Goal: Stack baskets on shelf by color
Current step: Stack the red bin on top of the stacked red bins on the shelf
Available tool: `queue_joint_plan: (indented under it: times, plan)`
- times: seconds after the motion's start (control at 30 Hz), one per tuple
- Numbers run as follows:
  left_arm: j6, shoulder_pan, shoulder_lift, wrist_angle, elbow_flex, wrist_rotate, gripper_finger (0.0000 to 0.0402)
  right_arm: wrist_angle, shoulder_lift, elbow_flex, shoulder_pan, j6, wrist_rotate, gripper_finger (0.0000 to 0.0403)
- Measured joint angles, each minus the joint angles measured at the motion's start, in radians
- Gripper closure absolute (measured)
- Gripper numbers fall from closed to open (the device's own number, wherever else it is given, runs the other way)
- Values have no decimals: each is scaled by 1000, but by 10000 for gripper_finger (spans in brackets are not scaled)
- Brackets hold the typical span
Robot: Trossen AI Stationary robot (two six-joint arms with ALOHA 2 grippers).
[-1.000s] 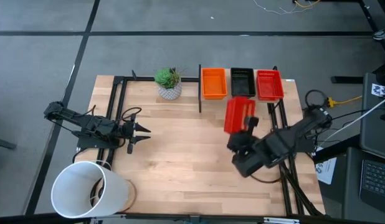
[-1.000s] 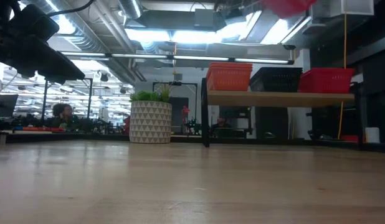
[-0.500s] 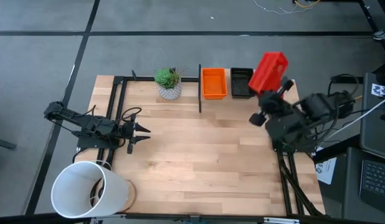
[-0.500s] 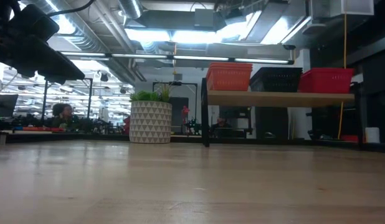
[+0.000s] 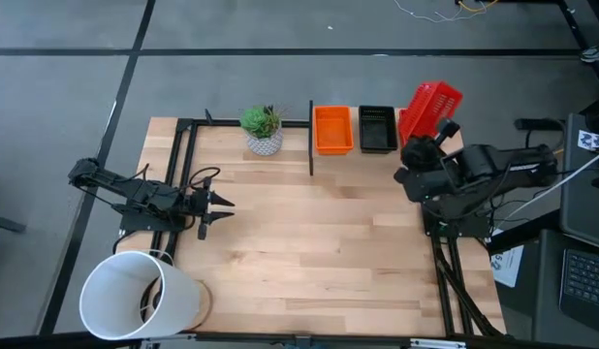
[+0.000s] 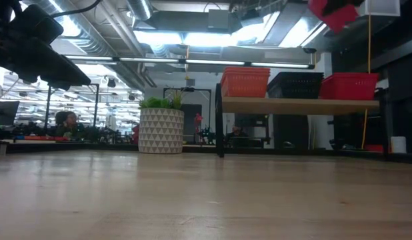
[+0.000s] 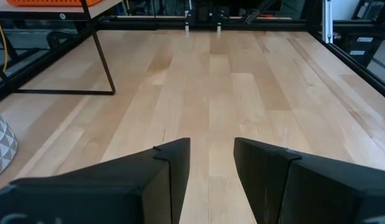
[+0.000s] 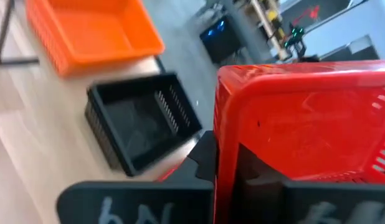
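An orange basket (image 5: 332, 129) and a black basket (image 5: 377, 128) stand side by side on the shelf (image 6: 299, 105) at the table's far edge. In the low view a red basket (image 6: 349, 85) stands to the right of them. Above the shelf's right end my right gripper (image 5: 437, 132) is shut on another red basket (image 5: 430, 107), which is tilted in the air. My left gripper (image 5: 218, 206) waits open and empty near the table's left edge. My right gripper pinches one wall of the red basket at its rim (image 8: 225, 140) between its two fingers (image 8: 204, 158), one on each face of the wall. The basket is lifted clear above the shelf and steeply tilted, rising beyond the fingers.
A white patterned plant pot (image 5: 264, 134) stands left of the shelf's black upright (image 5: 311, 141). A big white bucket (image 5: 135, 296) lies at the near left corner. Bare wooden tabletop (image 5: 309, 242) stretches between the arms.
My right gripper has carried the red basket from above the table's middle right toward the far right, to above the shelf's right end. The arm has swung back toward the right edge. The basket has turned and tipped up steeply on the way.
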Motion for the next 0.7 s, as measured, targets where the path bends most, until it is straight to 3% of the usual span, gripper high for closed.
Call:
queue_joint_plan:
  times: [0.2,0.5,0.7]
  plan:
    - [0,0,0,0,0,0,284,6,-19,-37,-78,-20,-109,403]
    - [0,0,0,0,0,0,284,11,-18,26,-251,-218,-369,403]
    - [0,0,0,0,0,0,284,20,-13,26,-369,-357,-479,403]
